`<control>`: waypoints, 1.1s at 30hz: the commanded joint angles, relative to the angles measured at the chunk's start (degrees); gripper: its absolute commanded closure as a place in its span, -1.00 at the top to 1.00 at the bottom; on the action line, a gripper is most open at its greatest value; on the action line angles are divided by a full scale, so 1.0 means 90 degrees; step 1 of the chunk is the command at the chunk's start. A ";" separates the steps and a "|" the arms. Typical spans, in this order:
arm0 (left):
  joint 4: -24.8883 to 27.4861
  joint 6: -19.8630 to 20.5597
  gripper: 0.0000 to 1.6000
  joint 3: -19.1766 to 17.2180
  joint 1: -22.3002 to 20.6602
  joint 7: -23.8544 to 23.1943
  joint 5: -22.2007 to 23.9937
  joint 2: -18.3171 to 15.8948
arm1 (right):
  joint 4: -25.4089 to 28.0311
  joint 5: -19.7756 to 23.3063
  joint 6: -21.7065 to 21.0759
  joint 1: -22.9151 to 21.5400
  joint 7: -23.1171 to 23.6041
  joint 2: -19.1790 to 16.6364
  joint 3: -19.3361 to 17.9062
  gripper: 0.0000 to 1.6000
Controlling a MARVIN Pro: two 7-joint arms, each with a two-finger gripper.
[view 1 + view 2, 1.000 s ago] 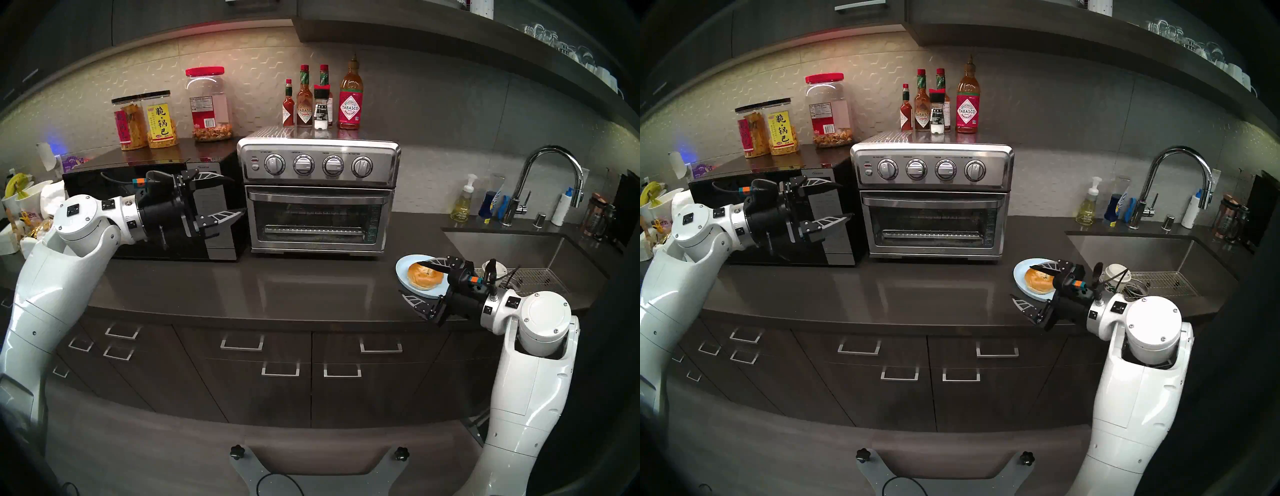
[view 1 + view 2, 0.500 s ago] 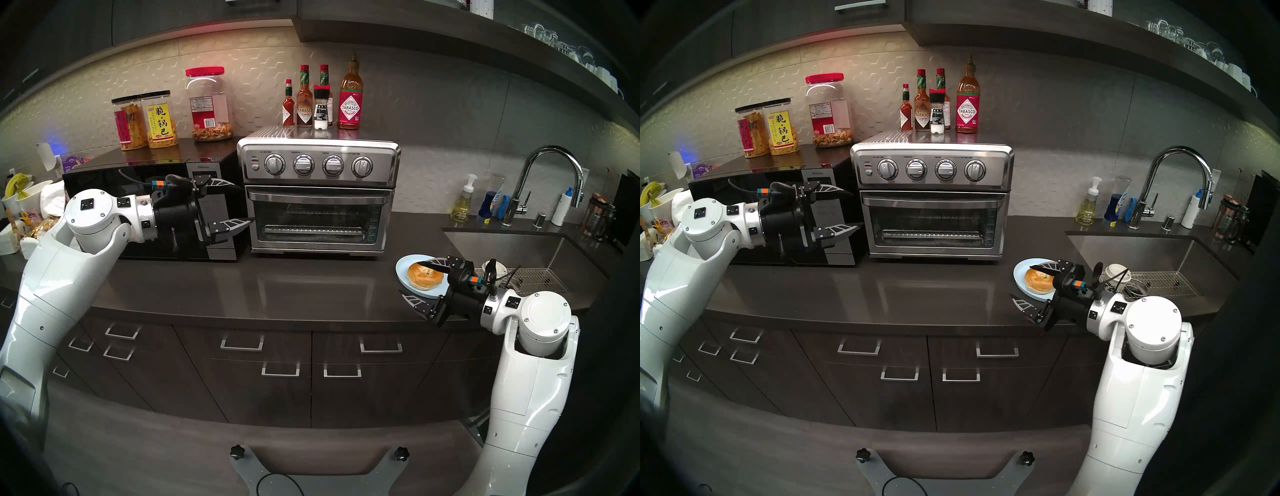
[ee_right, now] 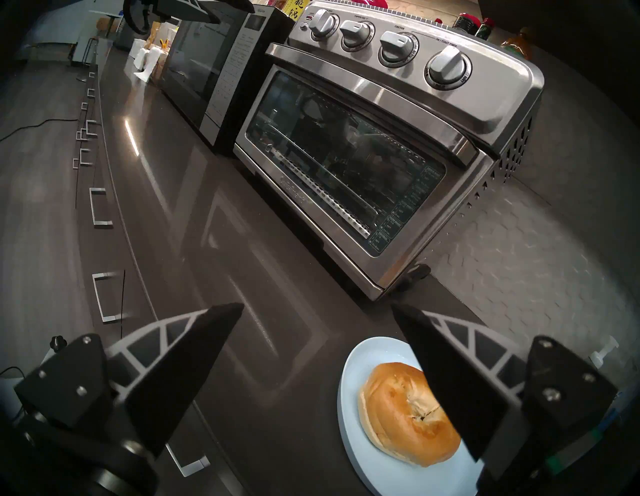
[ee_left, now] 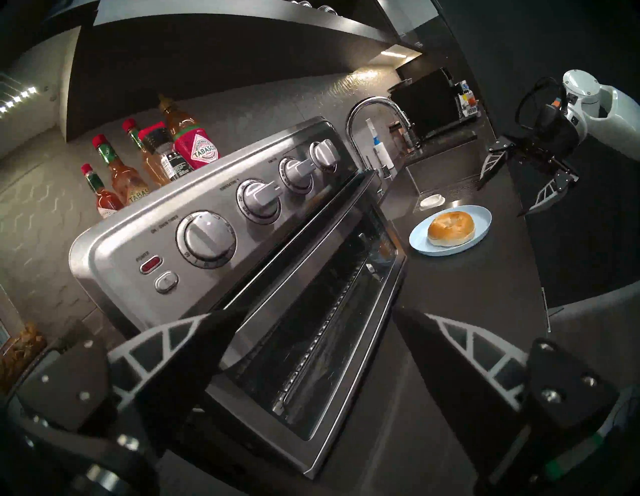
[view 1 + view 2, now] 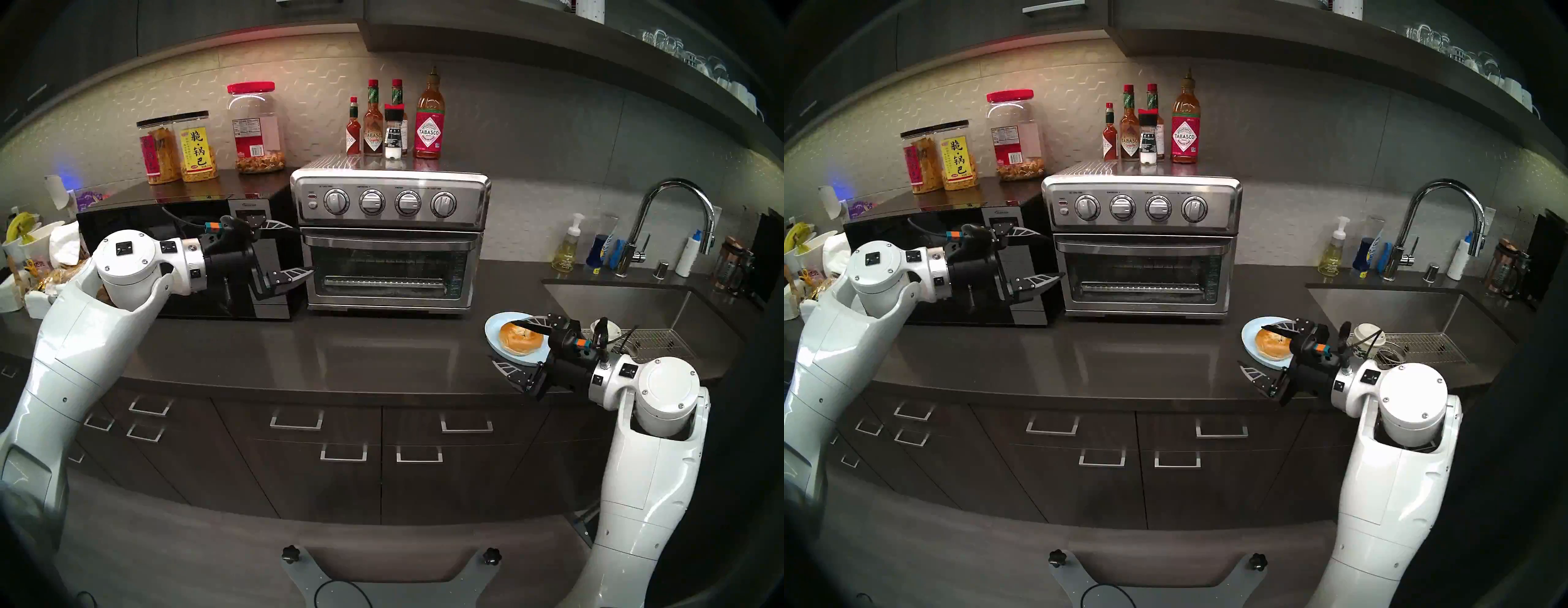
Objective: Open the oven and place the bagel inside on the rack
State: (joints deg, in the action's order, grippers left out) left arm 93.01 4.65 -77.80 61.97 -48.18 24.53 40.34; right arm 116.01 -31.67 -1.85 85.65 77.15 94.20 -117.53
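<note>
Oven: the boxy brushed-steel toaster oven point(image 5: 390, 237) with four round knobs stands on the dark grey countertop point(image 5: 339, 352); its glass door is closed.
Rack: the silver wire rack point(image 5: 384, 282) with a ribbed front bar shows through the glass, low inside the oven.
Bagel: the round golden-brown glossy bagel point(image 5: 521, 337) lies on the light blue round plate point(image 5: 494, 335), on the countertop to the right of the oven and near the steel sink point(image 5: 615, 303).
Left gripper: the left gripper point(image 5: 303, 250) is at the left edge of the oven front, in front of the black microwave point(image 5: 271, 305). Its two black fingers are spread wide, one above the other, and hold nothing.
Left gripper and oven: in the left wrist view the upper finger point(image 4: 194, 350) overlaps the left end of the door handle bar point(image 4: 311, 221); I cannot tell if it touches it. The other finger point(image 4: 446, 360) is over the bare countertop, apart from the door.
Right gripper: the right gripper point(image 5: 505, 344) hovers at the plate, fingers spread wide and empty.
Right gripper and bagel: in the right wrist view one finger point(image 3: 446, 377) passes over the bagel point(image 3: 398, 415); the other finger point(image 3: 180, 367) is over the countertop, left of the plate. No contact with the bagel can be seen.
On the oven: several red hot-sauce bottles point(image 5: 429, 123) stand on its top.
</note>
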 commanded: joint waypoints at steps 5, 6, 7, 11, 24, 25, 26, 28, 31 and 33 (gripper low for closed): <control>-0.0355 -0.0138 1.00 0.0165 -0.0515 0.0133 -0.0219 0.0312 | 0.0116 0.0046 0.0001 -0.0051 -0.0002 0.0011 0.0003 1.00; -0.0365 -0.0152 1.00 0.0172 -0.0534 0.0147 -0.0233 0.0332 | 0.0115 0.0046 0.0001 -0.0051 -0.0002 0.0011 0.0003 1.00; -0.0372 -0.0150 1.00 0.0179 -0.0554 0.0149 -0.0241 0.0346 | 0.0115 0.0046 0.0002 -0.0051 -0.0002 0.0011 0.0003 1.00; -0.0348 -0.0137 1.00 0.0206 -0.0663 0.0141 -0.0301 0.0381 | 0.0113 0.0045 0.0002 -0.0052 -0.0002 0.0011 0.0003 1.00; -0.0507 0.0015 1.00 0.0555 -0.1179 0.0088 -0.0690 0.0658 | 0.0115 0.0046 0.0002 -0.0051 -0.0002 0.0011 0.0003 1.00; -0.0529 0.0025 1.00 0.0584 -0.1215 0.0091 -0.0713 0.0687 | 0.0115 0.0046 0.0002 -0.0051 -0.0002 0.0011 0.0003 1.00; -0.0549 0.0036 1.00 0.0614 -0.1256 0.0101 -0.0736 0.0722 | 0.0115 0.0046 0.0002 -0.0051 -0.0002 0.0011 0.0003 1.00; -0.0590 0.0064 1.00 0.0676 -0.1338 0.0116 -0.0788 0.0784 | 0.0114 0.0045 0.0002 -0.0051 -0.0002 0.0011 0.0003 1.00; -0.0633 0.0107 1.00 0.0751 -0.1441 0.0145 -0.0851 0.0874 | 0.0113 0.0045 0.0002 -0.0052 -0.0002 0.0011 0.0003 1.00; -0.0663 0.0134 1.00 0.0795 -0.1506 0.0175 -0.0893 0.0938 | 0.0112 0.0044 0.0003 -0.0052 -0.0002 0.0010 0.0003 1.00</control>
State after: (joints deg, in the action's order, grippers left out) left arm 87.30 5.42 -70.79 52.73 -47.32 16.90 46.43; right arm 116.01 -31.67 -1.85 85.66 77.15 94.21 -117.53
